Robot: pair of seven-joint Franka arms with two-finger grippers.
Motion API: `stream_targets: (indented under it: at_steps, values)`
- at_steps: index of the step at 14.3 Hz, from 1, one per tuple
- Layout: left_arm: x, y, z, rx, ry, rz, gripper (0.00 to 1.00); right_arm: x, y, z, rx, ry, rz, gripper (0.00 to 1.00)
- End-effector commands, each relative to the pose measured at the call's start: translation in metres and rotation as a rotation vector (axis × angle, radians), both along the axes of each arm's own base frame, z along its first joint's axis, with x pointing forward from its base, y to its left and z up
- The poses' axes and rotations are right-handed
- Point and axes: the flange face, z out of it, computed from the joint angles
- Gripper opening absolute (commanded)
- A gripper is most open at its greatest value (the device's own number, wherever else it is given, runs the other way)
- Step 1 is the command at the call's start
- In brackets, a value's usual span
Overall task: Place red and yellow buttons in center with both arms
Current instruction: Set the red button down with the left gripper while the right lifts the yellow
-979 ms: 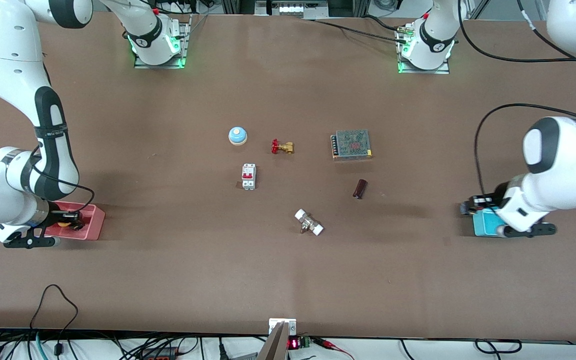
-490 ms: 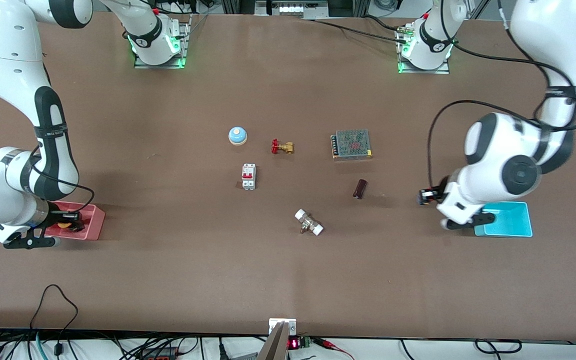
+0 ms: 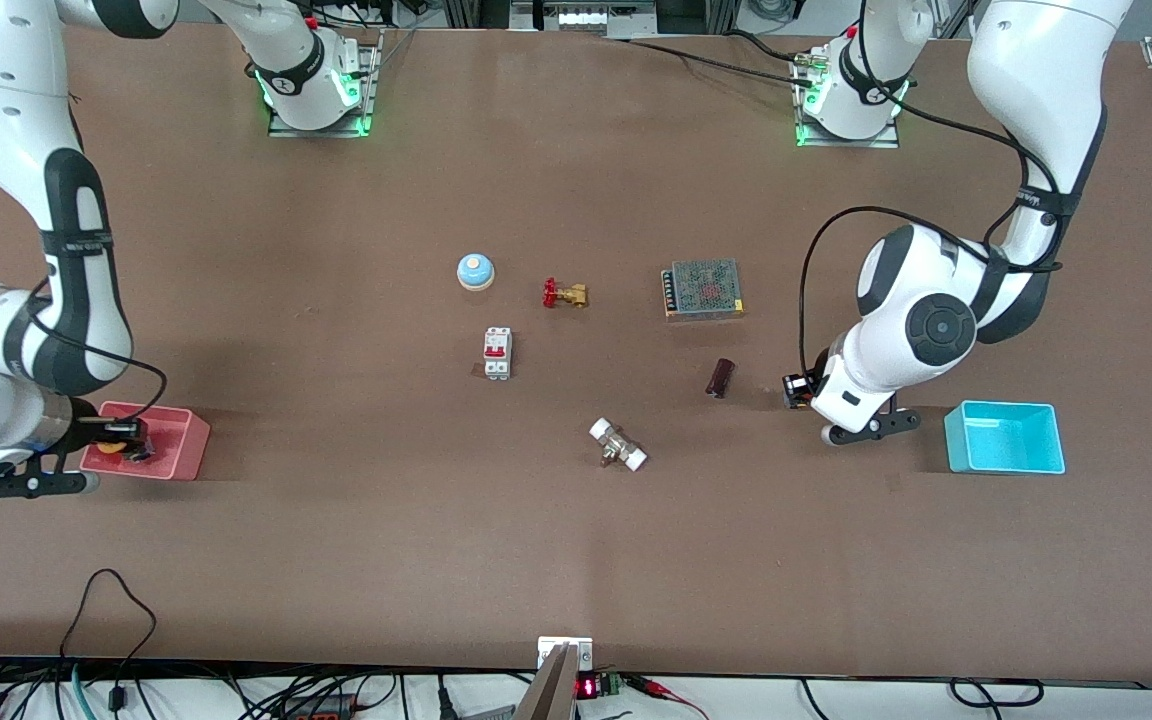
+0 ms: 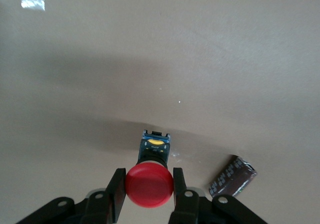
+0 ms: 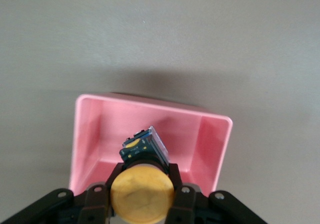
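Red button clamped in left hand over counter, yellow button clamped in right hand over pink bin.

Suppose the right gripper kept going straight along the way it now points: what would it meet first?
Probably the pink bin. The right gripper, shut on the yellow button, points down into it, so the button's black body would likely touch the bin's floor first.

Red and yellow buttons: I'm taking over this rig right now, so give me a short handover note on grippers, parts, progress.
Left gripper: shut on the red button, in the air over bare table beside the dark capacitor, out of the cyan bin.
Right gripper: shut on the yellow button, over the pink bin.
Done: both buttons gripped.
Left: carry both to the table center, set them down, release.
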Motion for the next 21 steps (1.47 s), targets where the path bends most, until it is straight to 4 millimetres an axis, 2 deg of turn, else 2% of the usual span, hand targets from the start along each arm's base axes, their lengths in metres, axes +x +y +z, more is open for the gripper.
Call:
stream_targets:
  at_steps: [1,3,4,6,8,9,11,12,13,15,16,18,21]
  values:
    - [-0.002,-0.008,-0.008,-0.001,-0.010,-0.001,0.22,-0.006,0.032,0.052,0.042,0.002,0.043,0.30]
    - [-0.003,-0.010,-0.014,0.000,-0.001,-0.005,0.24,-0.008,0.073,0.075,0.059,0.007,0.085,0.30]
    - [-0.004,-0.010,-0.016,0.001,0.002,-0.008,0.28,-0.008,0.094,0.076,0.062,0.016,0.110,0.30]
    - [-0.004,-0.011,-0.023,0.003,0.010,-0.012,0.35,-0.007,0.149,0.068,0.057,0.019,0.117,0.29]
    - [-0.002,-0.012,-0.021,0.000,0.005,-0.022,0.47,-0.012,0.219,0.063,0.051,0.017,0.100,0.29]
    - [0.000,-0.010,-0.019,0.000,0.002,-0.023,0.54,-0.015,0.253,0.057,0.043,0.010,0.086,0.29]
    - [0.008,-0.005,-0.006,-0.002,-0.015,-0.016,0.69,-0.025,0.308,0.043,0.032,0.007,0.044,0.29]
    - [0.010,-0.003,0.002,0.003,-0.017,-0.015,0.74,-0.030,0.326,0.035,0.025,0.015,0.044,0.29]
    - [0.013,0.000,0.009,0.005,-0.021,-0.012,0.79,-0.033,0.340,0.025,0.019,0.018,0.039,0.29]
    - [0.020,0.009,0.035,0.014,-0.015,-0.046,0.91,-0.039,0.356,0.007,0.005,0.031,0.006,0.29]
    - [0.023,0.024,0.054,0.019,-0.023,-0.044,1.00,-0.041,0.361,-0.003,-0.002,0.041,0.011,0.29]
    - [0.024,0.048,0.087,0.026,-0.046,-0.046,1.00,-0.043,0.360,-0.019,-0.013,0.063,0.008,0.29]
    - [0.021,0.079,0.137,0.041,-0.093,-0.012,1.00,-0.045,0.362,-0.030,0.004,0.079,-0.005,0.29]
